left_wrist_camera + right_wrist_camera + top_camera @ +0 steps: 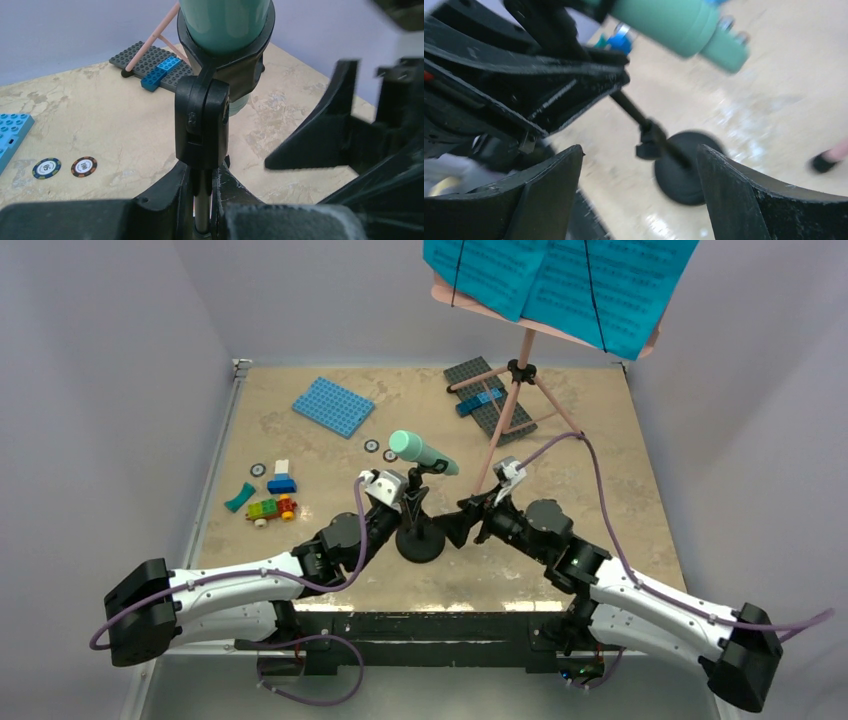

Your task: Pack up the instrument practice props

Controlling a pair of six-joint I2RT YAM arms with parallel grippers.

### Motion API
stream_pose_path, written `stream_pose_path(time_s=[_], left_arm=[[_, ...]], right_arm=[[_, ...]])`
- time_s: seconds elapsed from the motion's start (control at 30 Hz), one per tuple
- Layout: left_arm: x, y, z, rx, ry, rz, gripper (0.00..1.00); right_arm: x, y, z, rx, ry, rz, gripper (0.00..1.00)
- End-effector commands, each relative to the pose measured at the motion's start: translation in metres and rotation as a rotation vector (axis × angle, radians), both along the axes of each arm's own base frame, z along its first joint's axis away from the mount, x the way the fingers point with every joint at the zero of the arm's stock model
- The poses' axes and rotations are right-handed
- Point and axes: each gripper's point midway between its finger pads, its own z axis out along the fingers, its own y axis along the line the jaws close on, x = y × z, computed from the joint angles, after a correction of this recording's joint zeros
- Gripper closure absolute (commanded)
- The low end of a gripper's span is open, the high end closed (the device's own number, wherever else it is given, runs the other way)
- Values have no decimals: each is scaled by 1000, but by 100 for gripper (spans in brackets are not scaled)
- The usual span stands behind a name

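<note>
Top external view: mottled tan table [620,500]; a black mic stand [420,540] with a flat round base stands centre-near, a smooth mint-green microphone [422,452] lying tilted in its clip; the left gripper [411,504] is at the stand's shaft, the right gripper [452,525] just right of it; how far either is open cannot be told from here; far right, a pink tripod music stand [515,405] carries cyan sheet-music pages [560,280]; one leg rests on a grey baseplate [490,398]; a studded blue baseplate [333,405] lies far left, toy bricks [272,508] near left.

Left wrist view: the left gripper's fingers [167,202] are clamped on the thin pale rod under the stand's black plastic swivel; the microphone sits directly above; two round printed chips [46,168] lie at left.

Right wrist view, blurred: the right gripper's fingers [549,197] stand wide apart, holding nothing; the round base and shaft show between them, untouched.
</note>
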Motion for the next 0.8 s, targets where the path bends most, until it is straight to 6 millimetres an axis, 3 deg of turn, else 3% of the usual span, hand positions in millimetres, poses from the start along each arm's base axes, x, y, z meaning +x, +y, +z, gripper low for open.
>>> stream_pose_path(time_s=[0.0,0.2,0.43,0.77], left_arm=[[-21,-10,-42,73,73,-93,100],[-27,-7,-40,83,36,-93,100],[-29,-5,-39,85,29,-93,100],[-32,-5,-39,97,19,-97,100]], right_arm=[[-40,35,-9,189,367,265,13],[-31,38,-9,399,551,311,15],[-21,48,-20,384,632,333,22],[-14,58,-31,415,691,344,40]])
